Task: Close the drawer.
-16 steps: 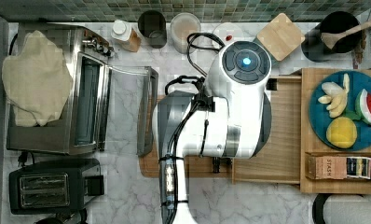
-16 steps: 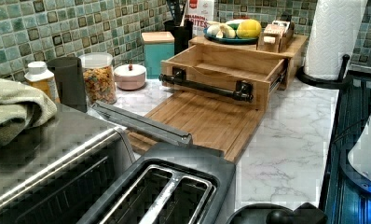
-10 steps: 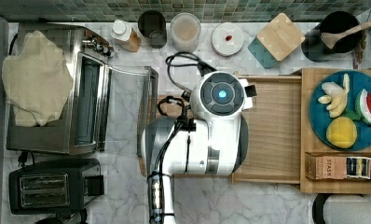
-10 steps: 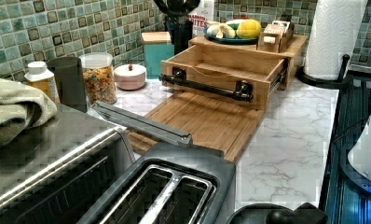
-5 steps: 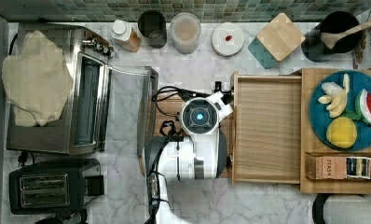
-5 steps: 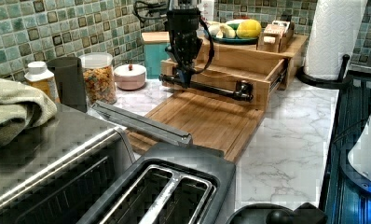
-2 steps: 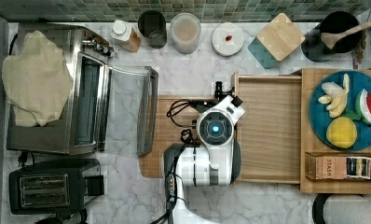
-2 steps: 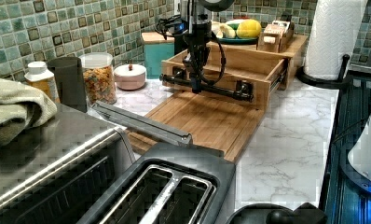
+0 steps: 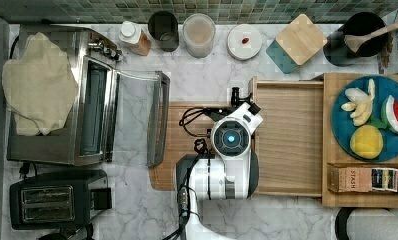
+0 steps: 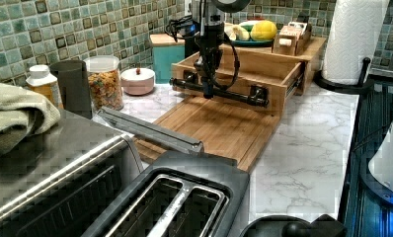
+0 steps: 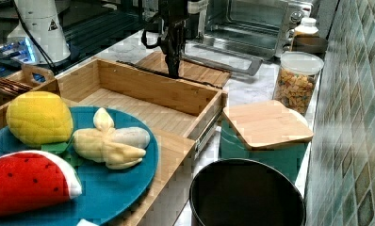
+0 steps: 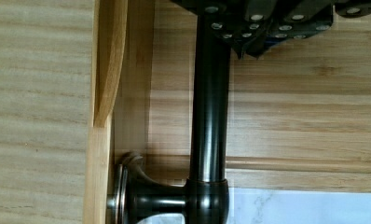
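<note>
1. The shallow light-wood drawer stands pulled out, its bare interior unobstructed from above.
2. Its dark metal bar handle runs across the drawer front; the black tool hangs right at it, over the flat bamboo cutting board.
3. The cutting board's surface is otherwise free in the left view.
4. The steel toaster oven's lowered glass door borders the board on the top view's left.
5. A teal wood-lidded canister stands just beside the drawer's side wall.
</note>
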`<state>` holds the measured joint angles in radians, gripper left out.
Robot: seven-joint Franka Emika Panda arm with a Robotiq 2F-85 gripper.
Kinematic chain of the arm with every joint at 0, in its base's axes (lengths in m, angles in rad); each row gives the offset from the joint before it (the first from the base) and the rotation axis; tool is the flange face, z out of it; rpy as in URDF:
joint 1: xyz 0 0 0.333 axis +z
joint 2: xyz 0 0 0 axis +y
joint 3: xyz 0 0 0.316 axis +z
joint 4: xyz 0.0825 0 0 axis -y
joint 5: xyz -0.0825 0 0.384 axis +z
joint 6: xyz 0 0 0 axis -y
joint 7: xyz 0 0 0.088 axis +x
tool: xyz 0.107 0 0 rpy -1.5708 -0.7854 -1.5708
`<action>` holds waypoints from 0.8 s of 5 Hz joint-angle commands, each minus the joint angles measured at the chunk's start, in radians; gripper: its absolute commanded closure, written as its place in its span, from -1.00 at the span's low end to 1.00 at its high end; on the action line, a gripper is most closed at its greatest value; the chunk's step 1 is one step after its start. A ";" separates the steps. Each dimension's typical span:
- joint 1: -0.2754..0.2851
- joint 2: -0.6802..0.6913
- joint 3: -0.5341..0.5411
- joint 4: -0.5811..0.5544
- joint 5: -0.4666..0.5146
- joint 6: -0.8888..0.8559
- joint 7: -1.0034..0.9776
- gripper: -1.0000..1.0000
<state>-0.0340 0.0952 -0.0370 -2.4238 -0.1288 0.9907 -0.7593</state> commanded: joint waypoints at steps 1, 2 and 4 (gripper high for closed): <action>-0.168 0.061 -0.162 0.030 -0.116 0.107 -0.145 1.00; -0.229 0.047 -0.213 0.092 -0.159 0.047 -0.258 1.00; -0.348 0.197 -0.290 0.320 0.036 0.018 -0.602 1.00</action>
<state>-0.1635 0.1791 -0.1548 -2.3184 -0.1461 0.9600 -1.2900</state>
